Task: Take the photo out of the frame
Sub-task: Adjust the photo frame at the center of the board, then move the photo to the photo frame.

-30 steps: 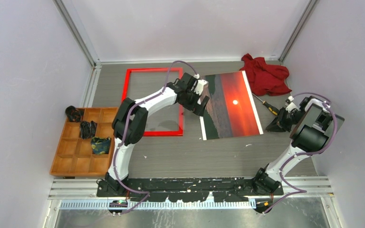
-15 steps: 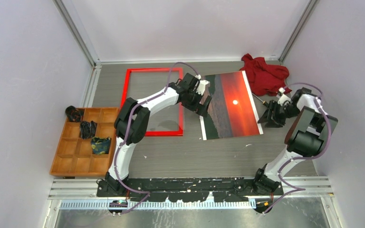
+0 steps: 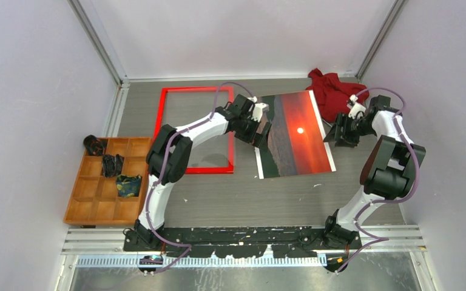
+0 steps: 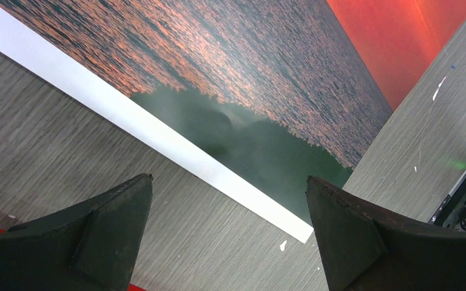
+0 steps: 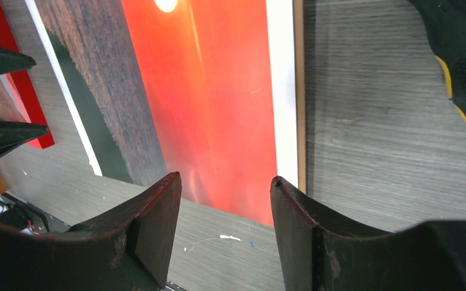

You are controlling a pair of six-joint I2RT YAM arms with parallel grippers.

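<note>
As the right tool (image 5: 224,182) swings in from three o'clock, jaws parting and empty, the left tool (image 3: 260,132) hangs released; the photo (image 3: 296,136) already lies beside the frame (image 3: 194,90), seemingly out.

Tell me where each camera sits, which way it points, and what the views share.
Top external: above and behind the bases, looking down on the table; left arm and right arm show whole.
Left wrist: on the left arm, looking down at the photo's white-edged corner; its open jaws below.
Right wrist: on the right arm, looking along the photo's right edge; its open, empty jaws below.
Shared: both wrist views see the photo; the right one also catches the left arm's jaws and the frame.
</note>
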